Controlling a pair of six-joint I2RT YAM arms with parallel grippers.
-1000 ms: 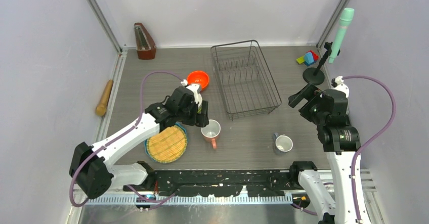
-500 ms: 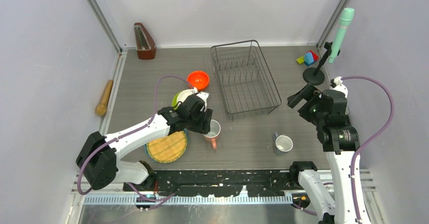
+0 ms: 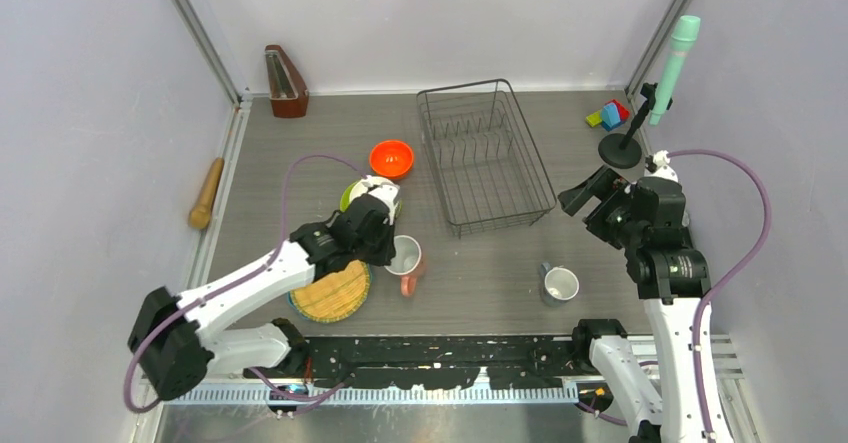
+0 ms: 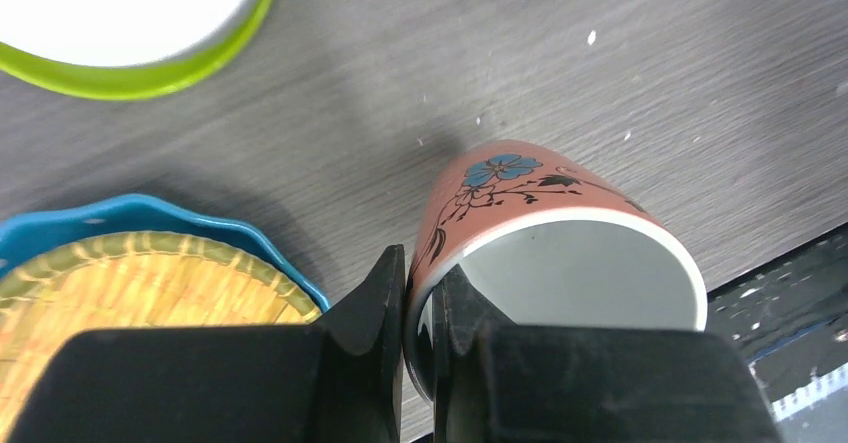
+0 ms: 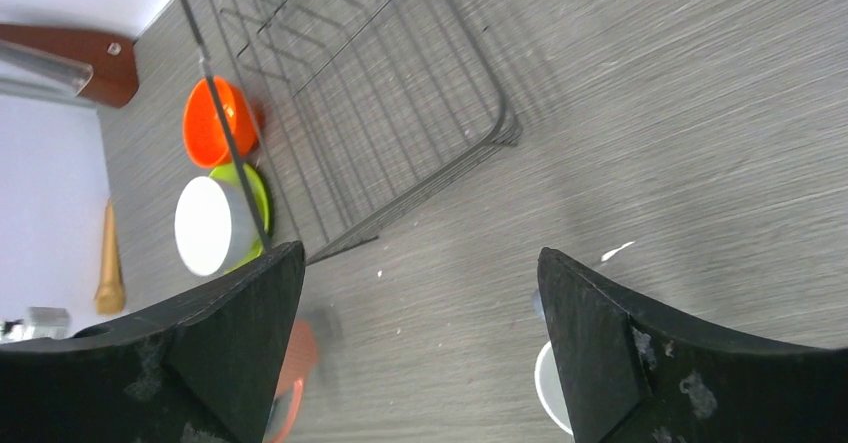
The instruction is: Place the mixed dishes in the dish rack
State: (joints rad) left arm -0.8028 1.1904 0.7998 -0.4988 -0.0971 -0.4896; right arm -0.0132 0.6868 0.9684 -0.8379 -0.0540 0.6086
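**Now pinched on the mug's wall, rack ahead and to the right**

Just left of the left gripper [image 4: 418, 283], lying flat: the blue-rimmed plate [image 4: 140, 273]. Clamped thin on the wall of the pink floral mug [image 4: 545, 253], one finger inside the rim and one outside. Mug mouth up, handle toward the arm bases. Ahead and to the right of that grip, near but apart: the dish rack [image 3: 500, 218], long axis running away from the arms. Just right of the rack: the right gripper [image 5: 418, 263], spread wide, holding nothing. Probably calls for a lift, then a carry forward-right over the rack's near wall.
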